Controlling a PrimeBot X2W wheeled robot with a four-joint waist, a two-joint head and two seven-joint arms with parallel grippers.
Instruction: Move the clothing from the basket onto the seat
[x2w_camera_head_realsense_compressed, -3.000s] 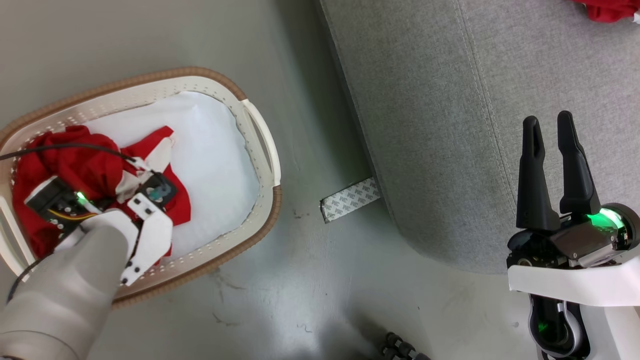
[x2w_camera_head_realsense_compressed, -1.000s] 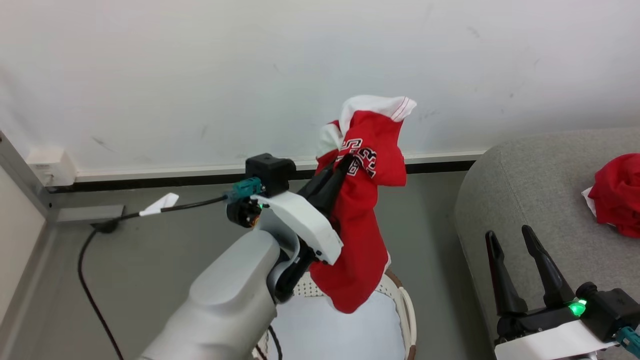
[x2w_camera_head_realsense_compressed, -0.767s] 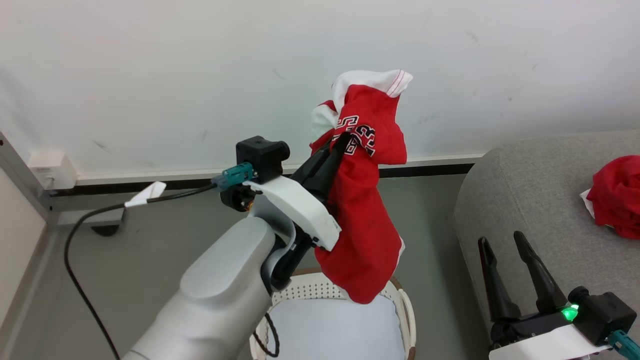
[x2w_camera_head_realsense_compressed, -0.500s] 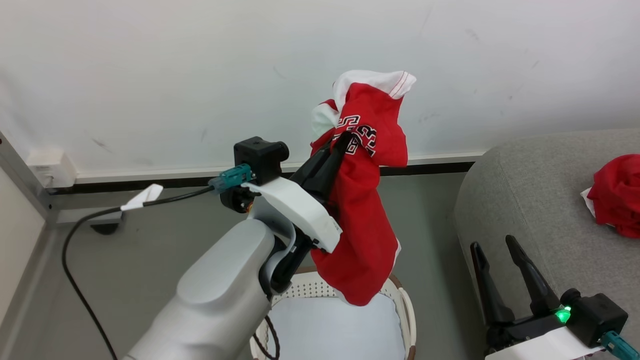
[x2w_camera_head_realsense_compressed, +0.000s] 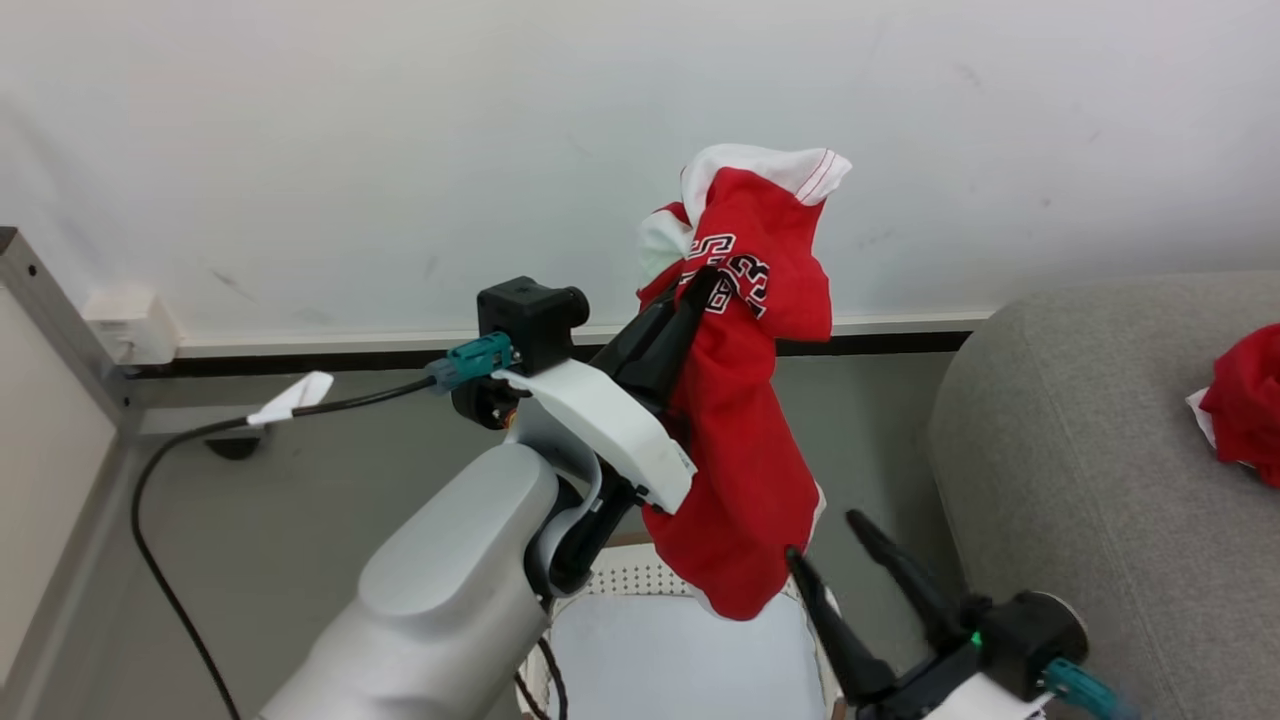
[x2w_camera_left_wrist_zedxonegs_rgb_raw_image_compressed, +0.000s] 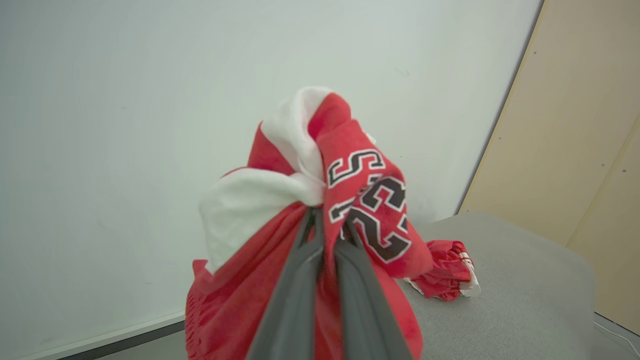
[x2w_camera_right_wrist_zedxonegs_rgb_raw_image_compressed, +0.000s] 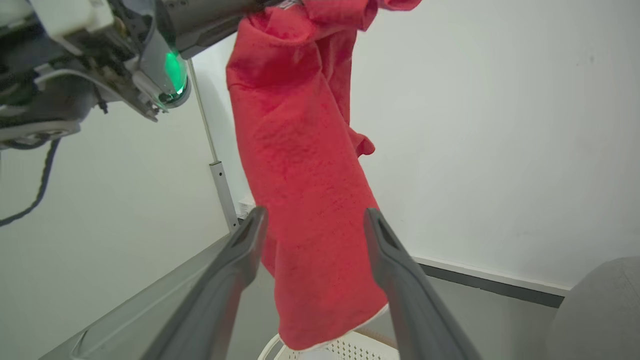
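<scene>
The left gripper is raised high, its fingers pressed together on a bunched red garment with white trim and dark printed numbers. The cloth hangs down from the pinch, its lower hem over the basket, where the white liner shows. The right gripper stands with its fingers spread just right of the hanging hem, holding nothing. Further right, the grey seat carries a second crumpled garment, also red.

Fixed room surroundings ahead of me.
White wall meets grey floor along a dark skirting strip; a pale box sits on the wall, just beside a grey metal post.
</scene>
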